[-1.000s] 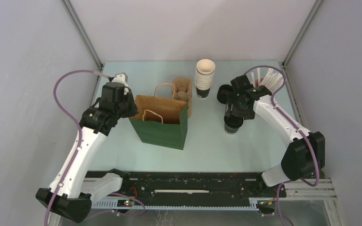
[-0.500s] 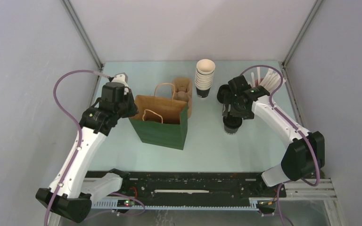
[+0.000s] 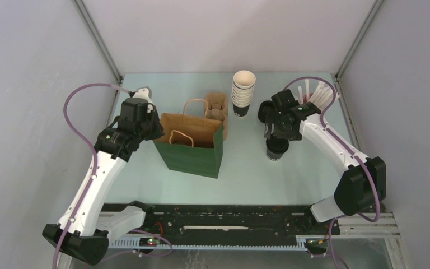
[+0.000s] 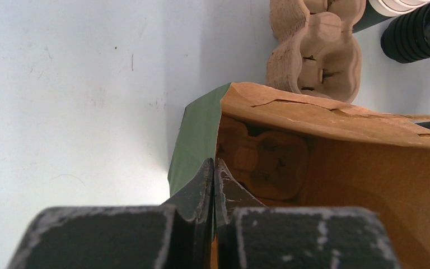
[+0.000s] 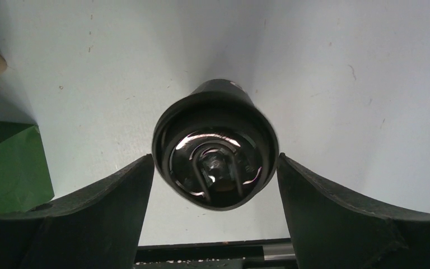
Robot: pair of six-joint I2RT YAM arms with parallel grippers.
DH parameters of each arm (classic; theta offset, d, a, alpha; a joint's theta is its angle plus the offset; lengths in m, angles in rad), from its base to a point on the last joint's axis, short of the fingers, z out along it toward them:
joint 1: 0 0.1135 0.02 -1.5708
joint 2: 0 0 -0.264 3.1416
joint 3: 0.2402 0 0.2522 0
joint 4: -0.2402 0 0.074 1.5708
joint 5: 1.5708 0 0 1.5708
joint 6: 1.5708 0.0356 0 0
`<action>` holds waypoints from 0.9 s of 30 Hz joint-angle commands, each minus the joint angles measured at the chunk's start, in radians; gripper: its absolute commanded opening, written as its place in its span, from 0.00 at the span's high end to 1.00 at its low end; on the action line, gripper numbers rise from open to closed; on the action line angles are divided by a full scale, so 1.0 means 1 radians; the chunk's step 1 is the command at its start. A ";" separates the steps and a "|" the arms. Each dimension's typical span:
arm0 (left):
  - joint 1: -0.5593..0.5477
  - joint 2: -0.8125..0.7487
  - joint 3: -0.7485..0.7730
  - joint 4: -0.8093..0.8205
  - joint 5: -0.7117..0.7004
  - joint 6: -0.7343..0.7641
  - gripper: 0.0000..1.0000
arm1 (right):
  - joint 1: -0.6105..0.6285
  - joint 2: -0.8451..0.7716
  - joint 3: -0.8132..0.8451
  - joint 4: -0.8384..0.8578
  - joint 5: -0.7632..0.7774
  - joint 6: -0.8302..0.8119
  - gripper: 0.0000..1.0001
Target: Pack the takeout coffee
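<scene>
1. Your left gripper [image 4: 213, 175] is pinching the left end of the rim of the green bag [image 4: 195, 131], fingers pressed together on the paper. I'd judge it is bracing the bag upright with its mouth open for loading.
2. A pulp cup tray [image 4: 269, 157] is lying in the bottom of the bag, likely waiting to seat the cup.
3. The coffee [image 3: 276, 147] is standing upright on the table [image 3: 257, 174], outside the bag and well to its right.
4. Your right gripper [image 5: 214, 162] is straddling the coffee from above, fingers spread wide, one on each side of the black lid [image 5: 215, 126].
5. Whether those fingers are touching the lid yet is hard to tell. They are sitting right at its edge and gripping nothing visibly.
</scene>
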 commanded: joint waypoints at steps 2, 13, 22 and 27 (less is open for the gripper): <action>0.007 -0.011 -0.018 -0.001 0.020 0.007 0.96 | -0.006 -0.019 -0.011 0.045 0.007 -0.021 0.12; 0.007 -0.014 -0.020 -0.004 0.028 0.009 0.95 | -0.010 -0.010 -0.045 0.057 0.007 -0.025 0.13; 0.006 -0.011 -0.020 -0.005 0.034 0.010 0.95 | 0.007 -0.012 -0.071 0.060 0.010 -0.015 0.12; 0.006 -0.011 -0.020 -0.004 0.037 0.011 0.95 | 0.013 -0.009 -0.078 0.065 0.015 -0.019 0.14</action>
